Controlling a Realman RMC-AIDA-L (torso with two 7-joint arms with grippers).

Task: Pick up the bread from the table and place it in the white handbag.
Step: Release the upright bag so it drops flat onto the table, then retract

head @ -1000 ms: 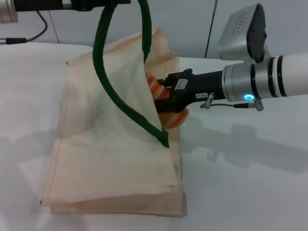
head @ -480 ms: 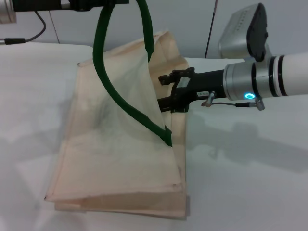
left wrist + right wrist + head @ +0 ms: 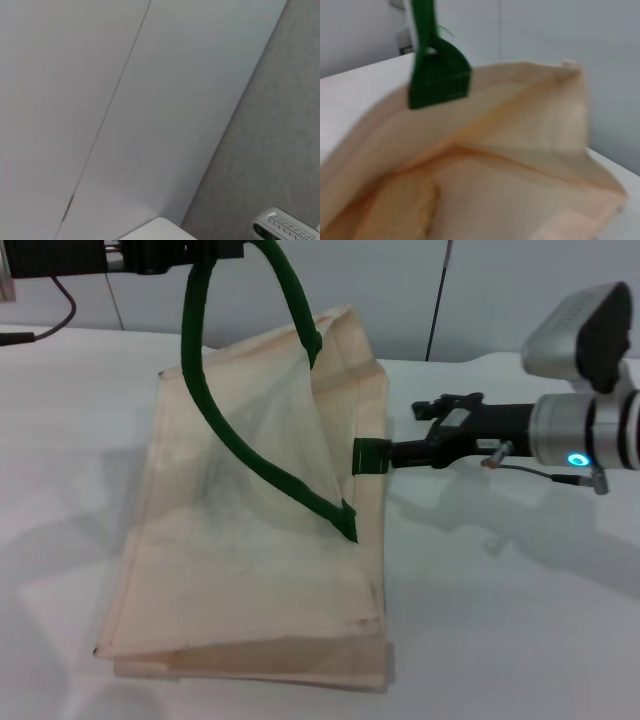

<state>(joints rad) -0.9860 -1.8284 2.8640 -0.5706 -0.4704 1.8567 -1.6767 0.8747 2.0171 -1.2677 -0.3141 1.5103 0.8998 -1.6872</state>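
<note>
The white handbag (image 3: 240, 530) lies on the table (image 3: 520, 620) with its mouth lifted open. My left gripper (image 3: 170, 252) is at the top left, shut on one dark green handle (image 3: 205, 410), and holds it up. My right gripper (image 3: 410, 430) is open and empty, just right of the bag's mouth, beside the handle's green patch (image 3: 368, 457). The bread is hidden in the head view. In the right wrist view a blurred orange-tan lump (image 3: 400, 210) that looks like the bread lies inside the bag (image 3: 520, 150), below the green handle patch (image 3: 437, 75).
The right arm's silver and white forearm (image 3: 590, 420) reaches in from the right above the table. A black cable (image 3: 50, 310) lies at the back left. A grey wall stands behind the table. The left wrist view shows wall panels, a grey surface and part of a device.
One second ago my right gripper held the bread at the bag's mouth. It then released the bread into the bag. Now it has drawn back to the right, empty, and the bread stays inside.
</note>
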